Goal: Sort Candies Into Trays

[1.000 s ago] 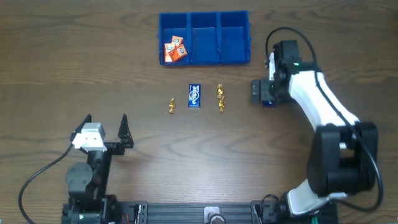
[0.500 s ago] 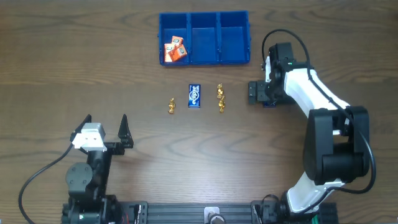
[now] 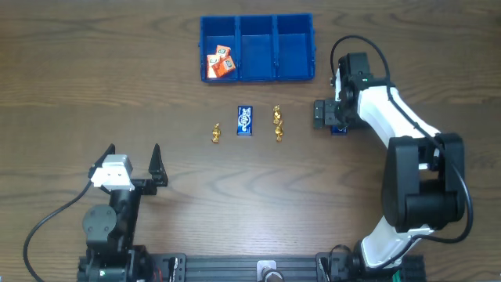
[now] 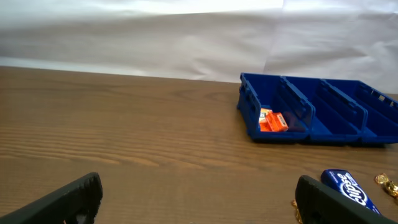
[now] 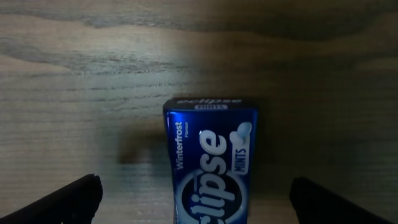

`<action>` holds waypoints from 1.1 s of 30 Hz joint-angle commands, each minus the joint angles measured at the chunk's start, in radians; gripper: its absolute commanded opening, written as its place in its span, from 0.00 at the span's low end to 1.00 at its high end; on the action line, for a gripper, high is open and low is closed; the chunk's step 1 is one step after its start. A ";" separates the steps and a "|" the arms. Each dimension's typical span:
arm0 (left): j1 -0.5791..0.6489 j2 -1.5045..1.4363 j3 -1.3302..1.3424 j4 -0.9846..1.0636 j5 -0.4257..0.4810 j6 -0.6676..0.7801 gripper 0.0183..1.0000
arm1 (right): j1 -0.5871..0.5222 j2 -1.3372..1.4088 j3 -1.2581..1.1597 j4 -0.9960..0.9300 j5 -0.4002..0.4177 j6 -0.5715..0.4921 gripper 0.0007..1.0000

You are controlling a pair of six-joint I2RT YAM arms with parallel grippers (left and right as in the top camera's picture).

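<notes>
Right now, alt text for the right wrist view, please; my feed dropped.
A blue candy tin lies flat on the wooden table, centred between the open fingers of the right gripper, neither finger touching it.

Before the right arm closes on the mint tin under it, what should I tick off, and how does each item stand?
1. Right hand open: ok.
2. Mint tin lies between its fingers: ok.
3. Tin lying flat, nothing against it: ok.
4. Fingers low enough to grip the tin's sides: cannot tell.
5. Tray has its middle and right compartments empty: ok.
6. Left hand open, well away from the tin: ok.
</notes>
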 commanded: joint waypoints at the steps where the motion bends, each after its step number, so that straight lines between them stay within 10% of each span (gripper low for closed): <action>1: 0.005 -0.007 -0.015 -0.040 0.026 0.003 1.00 | -0.001 0.037 0.007 0.016 0.013 0.008 1.00; 6: 0.005 -0.007 -0.015 -0.040 0.026 0.003 1.00 | -0.004 0.049 0.007 0.012 0.013 0.008 0.86; 12: 0.005 -0.007 -0.015 -0.040 0.026 0.003 1.00 | -0.004 0.051 0.007 0.016 0.014 0.008 0.33; 16: 0.005 -0.007 -0.015 -0.040 0.026 0.003 1.00 | -0.004 0.051 0.007 0.015 0.018 0.008 0.18; 33: 0.005 -0.007 -0.015 -0.040 0.026 0.003 1.00 | 0.207 -0.069 0.454 -0.033 0.137 0.092 0.11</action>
